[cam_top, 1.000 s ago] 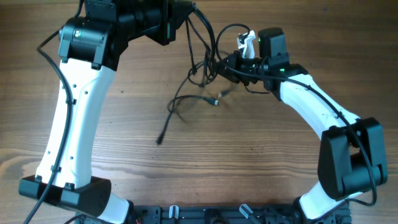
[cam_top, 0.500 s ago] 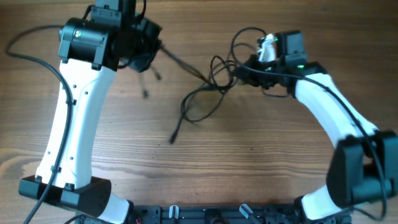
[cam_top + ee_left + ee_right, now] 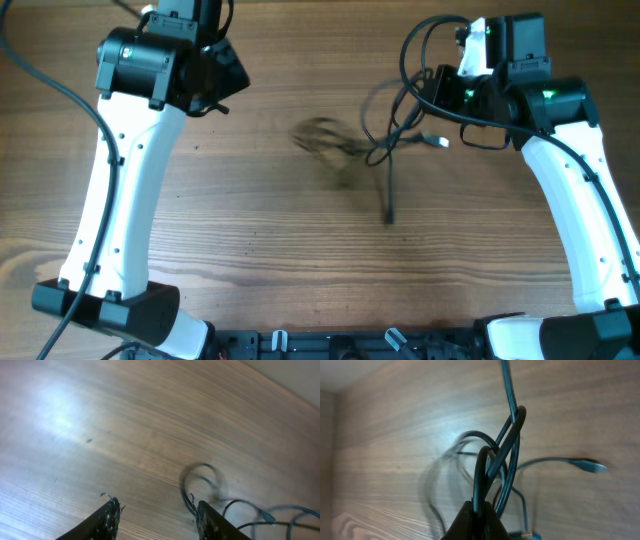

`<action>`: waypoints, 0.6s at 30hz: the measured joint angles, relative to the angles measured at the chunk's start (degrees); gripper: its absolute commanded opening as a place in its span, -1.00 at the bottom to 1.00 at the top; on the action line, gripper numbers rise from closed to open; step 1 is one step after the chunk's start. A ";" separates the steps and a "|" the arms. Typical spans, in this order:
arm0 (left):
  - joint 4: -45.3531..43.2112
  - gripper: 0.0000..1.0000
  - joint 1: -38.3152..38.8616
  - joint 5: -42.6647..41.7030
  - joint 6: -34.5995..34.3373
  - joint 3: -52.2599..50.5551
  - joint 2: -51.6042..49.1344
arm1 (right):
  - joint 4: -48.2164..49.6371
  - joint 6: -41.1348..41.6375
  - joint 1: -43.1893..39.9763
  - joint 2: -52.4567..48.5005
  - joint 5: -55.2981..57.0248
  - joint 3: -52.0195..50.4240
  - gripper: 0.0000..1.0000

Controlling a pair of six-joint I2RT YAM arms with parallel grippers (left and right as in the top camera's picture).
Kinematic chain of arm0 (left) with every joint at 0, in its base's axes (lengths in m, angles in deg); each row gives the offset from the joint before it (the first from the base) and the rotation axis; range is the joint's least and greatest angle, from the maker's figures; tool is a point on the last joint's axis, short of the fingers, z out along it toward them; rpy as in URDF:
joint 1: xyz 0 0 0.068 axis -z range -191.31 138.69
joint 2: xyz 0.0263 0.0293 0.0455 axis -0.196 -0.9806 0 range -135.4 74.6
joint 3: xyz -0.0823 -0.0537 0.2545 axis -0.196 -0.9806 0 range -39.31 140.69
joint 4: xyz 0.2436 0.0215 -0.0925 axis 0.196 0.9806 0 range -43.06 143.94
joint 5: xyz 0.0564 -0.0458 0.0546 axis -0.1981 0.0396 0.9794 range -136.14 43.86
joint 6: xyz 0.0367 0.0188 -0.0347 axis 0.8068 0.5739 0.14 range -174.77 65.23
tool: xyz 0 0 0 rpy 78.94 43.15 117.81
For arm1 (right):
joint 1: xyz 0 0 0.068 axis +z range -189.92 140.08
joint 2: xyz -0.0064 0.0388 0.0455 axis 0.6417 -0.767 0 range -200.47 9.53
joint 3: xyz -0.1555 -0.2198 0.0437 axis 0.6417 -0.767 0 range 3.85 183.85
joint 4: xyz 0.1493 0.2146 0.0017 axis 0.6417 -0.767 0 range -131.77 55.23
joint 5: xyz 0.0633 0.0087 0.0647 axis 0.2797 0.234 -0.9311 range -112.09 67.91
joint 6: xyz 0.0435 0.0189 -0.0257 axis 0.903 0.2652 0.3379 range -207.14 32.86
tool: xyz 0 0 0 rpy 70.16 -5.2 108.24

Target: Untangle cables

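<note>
Right hand (image 3: 476, 510) first: its two fingers are pinched tight on the cables (image 3: 496, 455), with a bunch of black strands squeezed between them. From that pinch the strands rise in a crossed knot. One dark loop arches over the top, one strand runs straight off the far edge of the wrist view, and one sweeps out to the right and ends in a single metal-tipped plug (image 3: 590, 465). How many separate cables sit inside the knot, I cannot tell, because they overlap too closely.

Out to the overhead view now: two arms and two hands. The right one is at the far right of the desk (image 3: 300, 270), and the tangle spreads from it to the left and toward the near side. I count two free ends there, the plug just beside the hand and one straight tail (image 3: 388, 205) pointing to the near side. Further left, one loop (image 3: 320, 135) is smeared by blur near the middle of the desk, so its outline is unclear.

The left hand (image 3: 157, 506) is at the far left, well apart from the tangle. Its two fingers are spread wide with only bare wood between them. That blurred loop lies beyond its right finger, not touching it.
</note>
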 measured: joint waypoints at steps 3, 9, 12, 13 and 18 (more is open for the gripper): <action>-3.23 0.02 0.00 -5.79 6.84 -0.02 -0.46 | -1.18 -0.09 -0.02 -0.02 0.74 0.00 -0.91; -7.80 -0.01 0.07 -24.02 15.72 -0.02 -1.68 | -1.05 -0.87 -0.02 -0.02 -0.94 0.00 -0.91; -8.22 -0.03 0.59 -31.10 17.16 -0.02 -3.78 | 0.02 -1.31 -0.02 -0.02 -3.72 0.00 -0.91; -8.37 -0.02 0.94 -33.70 17.75 -0.02 -5.09 | 0.31 -1.36 -0.02 -0.02 -4.96 0.00 -0.91; -10.78 0.00 2.60 -45.44 20.35 -0.04 -11.19 | 0.48 -1.55 -0.02 -0.02 -7.93 0.00 -0.91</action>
